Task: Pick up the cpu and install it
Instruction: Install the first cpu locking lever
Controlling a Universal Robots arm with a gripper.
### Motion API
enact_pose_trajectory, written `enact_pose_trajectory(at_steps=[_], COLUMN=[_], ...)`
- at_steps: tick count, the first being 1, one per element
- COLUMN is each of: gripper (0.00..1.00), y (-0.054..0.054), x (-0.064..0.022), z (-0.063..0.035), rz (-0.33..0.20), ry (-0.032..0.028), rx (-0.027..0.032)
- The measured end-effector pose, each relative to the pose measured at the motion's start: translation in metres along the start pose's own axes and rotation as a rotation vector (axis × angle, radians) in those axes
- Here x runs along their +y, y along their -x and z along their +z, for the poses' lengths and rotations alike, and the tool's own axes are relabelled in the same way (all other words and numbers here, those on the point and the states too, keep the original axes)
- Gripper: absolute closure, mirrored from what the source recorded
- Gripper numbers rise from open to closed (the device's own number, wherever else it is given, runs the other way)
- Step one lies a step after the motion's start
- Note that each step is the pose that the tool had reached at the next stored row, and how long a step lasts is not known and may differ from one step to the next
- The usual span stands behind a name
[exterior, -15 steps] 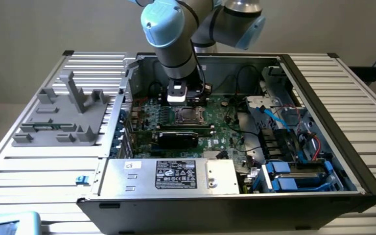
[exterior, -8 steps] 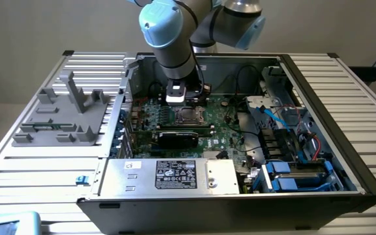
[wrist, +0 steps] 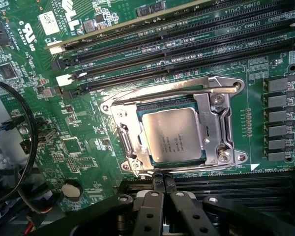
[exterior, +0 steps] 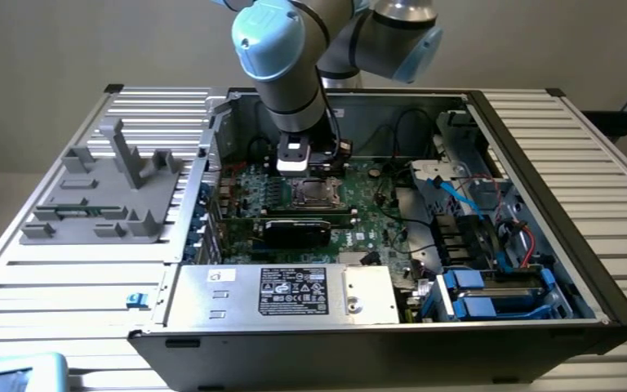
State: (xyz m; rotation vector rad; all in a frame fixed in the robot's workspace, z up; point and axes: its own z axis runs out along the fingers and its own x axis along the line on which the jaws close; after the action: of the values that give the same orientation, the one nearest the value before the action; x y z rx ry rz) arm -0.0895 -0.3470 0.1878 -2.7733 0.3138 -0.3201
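Observation:
The cpu (wrist: 173,133), a small square chip with a silver-beige top, lies flat inside the metal-framed socket (wrist: 221,147) on the green motherboard (wrist: 88,157). My gripper (wrist: 162,181) hovers just beside the socket's edge, fingers pressed together with nothing between them and clear of the chip. In the exterior view the gripper (exterior: 304,173) hangs from the blue-grey arm (exterior: 286,73) inside the open computer case (exterior: 531,163), directly above the socket with the cpu (exterior: 316,194).
Black memory slots (wrist: 187,44) run along one side of the socket and more (wrist: 226,189) along the other. Black cables (wrist: 24,147) loop nearby. A black card (exterior: 297,229), a power supply (exterior: 281,294) and blue drive bays (exterior: 488,294) fill the case. A grey fixture (exterior: 107,192) stands on the exterior view's left.

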Motion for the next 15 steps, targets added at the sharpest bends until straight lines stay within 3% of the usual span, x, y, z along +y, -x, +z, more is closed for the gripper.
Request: enact_pose_trajectory(at_steps=[15], gripper=[0.89], y=[-0.0033], x=[0.0014], z=[0.0004], rz=[0.000], ry=[-0.0026], rx=[0.0014])
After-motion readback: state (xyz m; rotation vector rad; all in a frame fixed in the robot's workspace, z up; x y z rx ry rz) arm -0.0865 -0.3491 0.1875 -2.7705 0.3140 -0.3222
